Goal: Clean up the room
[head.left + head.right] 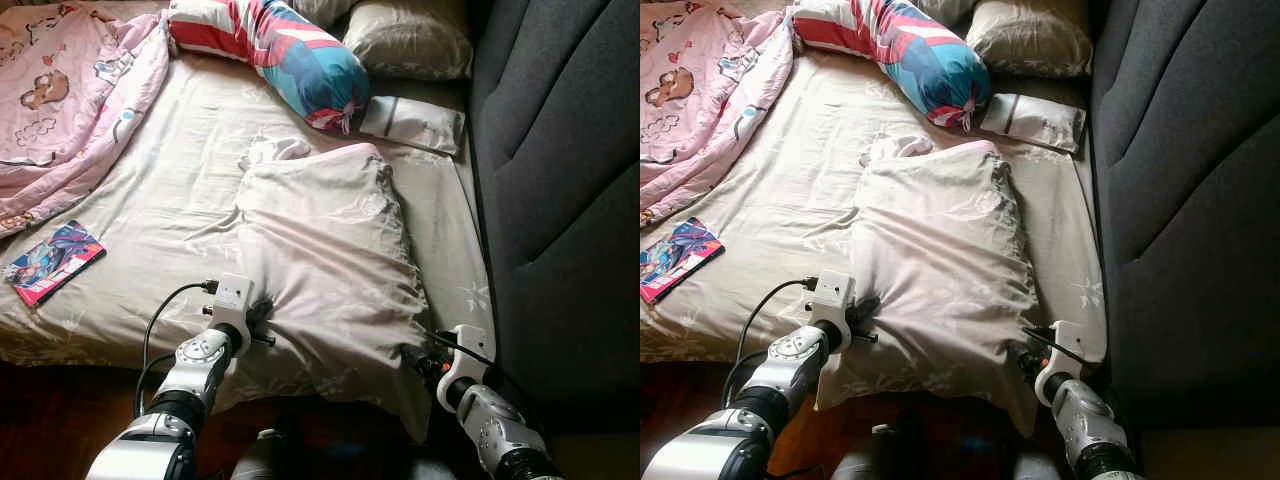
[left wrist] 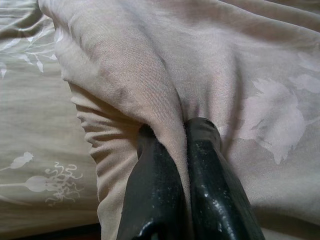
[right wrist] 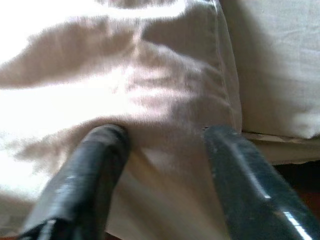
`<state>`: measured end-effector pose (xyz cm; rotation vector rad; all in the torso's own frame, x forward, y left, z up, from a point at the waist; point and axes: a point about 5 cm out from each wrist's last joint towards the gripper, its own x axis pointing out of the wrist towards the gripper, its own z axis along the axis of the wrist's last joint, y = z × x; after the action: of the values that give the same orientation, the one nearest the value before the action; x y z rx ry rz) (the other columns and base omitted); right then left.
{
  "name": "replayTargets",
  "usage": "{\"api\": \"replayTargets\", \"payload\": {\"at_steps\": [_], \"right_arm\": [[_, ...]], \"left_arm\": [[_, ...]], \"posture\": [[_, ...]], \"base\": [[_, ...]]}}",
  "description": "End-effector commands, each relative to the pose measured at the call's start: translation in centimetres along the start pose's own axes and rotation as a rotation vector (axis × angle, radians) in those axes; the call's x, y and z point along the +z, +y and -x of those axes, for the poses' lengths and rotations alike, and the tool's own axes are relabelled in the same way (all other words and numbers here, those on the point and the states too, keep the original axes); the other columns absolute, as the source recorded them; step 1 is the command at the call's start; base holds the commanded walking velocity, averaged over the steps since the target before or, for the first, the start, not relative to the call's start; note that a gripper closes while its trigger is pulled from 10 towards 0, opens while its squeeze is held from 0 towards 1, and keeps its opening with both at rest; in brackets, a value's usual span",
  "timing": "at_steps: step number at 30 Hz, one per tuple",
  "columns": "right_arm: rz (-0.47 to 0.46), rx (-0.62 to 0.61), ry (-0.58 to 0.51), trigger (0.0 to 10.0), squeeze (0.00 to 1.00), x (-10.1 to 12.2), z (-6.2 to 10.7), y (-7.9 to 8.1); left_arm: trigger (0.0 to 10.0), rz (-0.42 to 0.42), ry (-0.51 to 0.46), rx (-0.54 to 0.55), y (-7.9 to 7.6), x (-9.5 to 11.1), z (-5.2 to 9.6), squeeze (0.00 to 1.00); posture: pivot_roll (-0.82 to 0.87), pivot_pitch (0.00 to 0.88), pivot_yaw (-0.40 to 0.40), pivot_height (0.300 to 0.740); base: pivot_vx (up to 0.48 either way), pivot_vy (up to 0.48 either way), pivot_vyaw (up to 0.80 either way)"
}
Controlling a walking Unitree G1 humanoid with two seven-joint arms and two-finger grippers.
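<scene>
Pillow [image 1: 325,260] at bed [image 1: 180,200] near edge, pinched by left gripper [image 2: 181,131]; right gripper [image 3: 165,135] agape at corner, closing needed before lifting

A large beige pillow [image 1: 325,270] lies on the bed [image 1: 170,200], the left claw [image 1: 262,322] at its near left edge and the right claw [image 1: 412,358] at its near right corner, with a colourful book [image 1: 54,262] to the left.
</scene>
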<state>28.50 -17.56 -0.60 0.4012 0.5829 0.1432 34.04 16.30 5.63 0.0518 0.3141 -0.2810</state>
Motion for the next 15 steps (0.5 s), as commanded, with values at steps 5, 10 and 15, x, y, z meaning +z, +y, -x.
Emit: {"api": "replayTargets", "payload": {"at_steps": [5, 10, 15], "right_arm": [[-0.035, 0.005, 0.007, 10.0, 1.00, -0.7, 0.0, 0.1], [-0.046, 0.007, 0.002, 10.0, 1.00, -0.6, 0.0, 0.1], [-0.050, -0.017, 0.058, 10.0, 0.99, -1.7, 0.1, -0.1]], "left_arm": [[10.0, -0.011, 0.028, 0.007, 0.5, -1.1, 0.6, 0.00], [10.0, -0.012, 0.031, 0.005, 0.5, -1.2, 0.7, 0.00], [10.0, -0.017, 0.030, 0.001, 0.5, -1.2, 0.7, 0.00]], "posture": [[-0.08, 0.231, 0.101, 0.740], [-0.08, 0.229, 0.104, 0.740], [-0.07, 0.233, 0.109, 0.740]], "base": [[0.000, 0.000, 0.00], [0.000, 0.000, 0.00], [0.000, 0.000, 0.00]]}}
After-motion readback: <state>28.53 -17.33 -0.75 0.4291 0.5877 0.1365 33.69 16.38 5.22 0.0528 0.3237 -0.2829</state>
